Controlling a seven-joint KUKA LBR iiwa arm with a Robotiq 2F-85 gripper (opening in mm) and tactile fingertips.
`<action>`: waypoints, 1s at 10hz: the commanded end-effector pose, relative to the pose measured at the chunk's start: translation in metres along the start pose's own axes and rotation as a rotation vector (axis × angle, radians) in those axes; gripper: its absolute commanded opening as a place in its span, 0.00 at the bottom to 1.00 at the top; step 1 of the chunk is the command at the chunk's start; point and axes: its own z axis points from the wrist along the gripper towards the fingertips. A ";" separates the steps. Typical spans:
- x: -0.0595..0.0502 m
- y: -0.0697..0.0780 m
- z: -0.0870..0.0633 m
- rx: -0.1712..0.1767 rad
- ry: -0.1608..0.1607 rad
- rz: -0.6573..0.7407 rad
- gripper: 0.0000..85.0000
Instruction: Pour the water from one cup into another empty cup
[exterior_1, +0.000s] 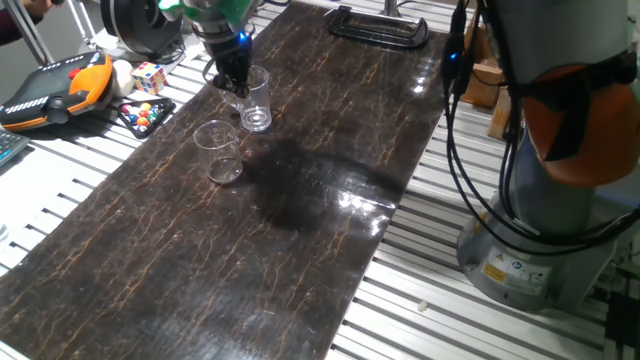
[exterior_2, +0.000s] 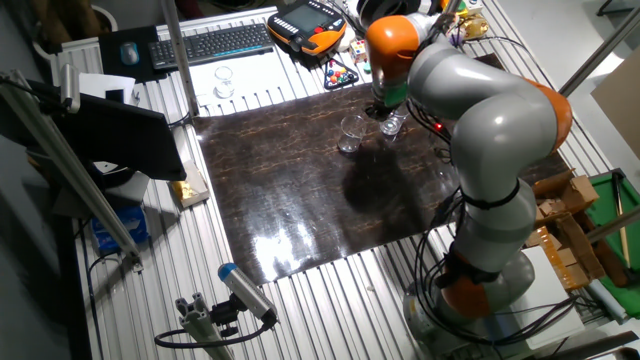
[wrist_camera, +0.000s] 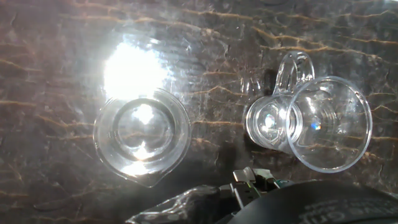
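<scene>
1. One fixed view. We record the gripper, black-fingered under a green-trimmed wrist, pointing down at the rim of the straight-sided glass tumbler. Its fingers overlap the tumbler's far-left rim; we cannot tell from here whether they pinch the glass or stand spread. The tumbler stands upright on the dark marbled mat. Near it, toward the camera and to the left, stands the tapered cup, upright and apart from the tumbler. Beside the mat on the slatted table lie a Rubik's cube and an orange-and-black teach pendant. Water cannot be made out.

2. The other fixed view. We see the arm bent over from its base at the table's near right corner, its orange joint above the two glasses. The gripper's fingers show below the wrist, over the top of the tumbler; the tapered cup stands clear, just left of it. A keyboard lies beyond the mat.

3. Hand view. We look down into both vessels: the tapered cup at left with a small pouring lip, the tumbler at right, not touching. Only dark gripper parts cross the lower edge; finger spacing cannot be judged.
</scene>
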 end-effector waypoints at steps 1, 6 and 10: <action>0.000 0.000 0.000 -0.013 0.003 -0.005 0.01; -0.030 -0.008 0.015 -0.002 0.003 0.022 0.01; -0.055 -0.010 0.023 0.019 0.009 0.008 0.01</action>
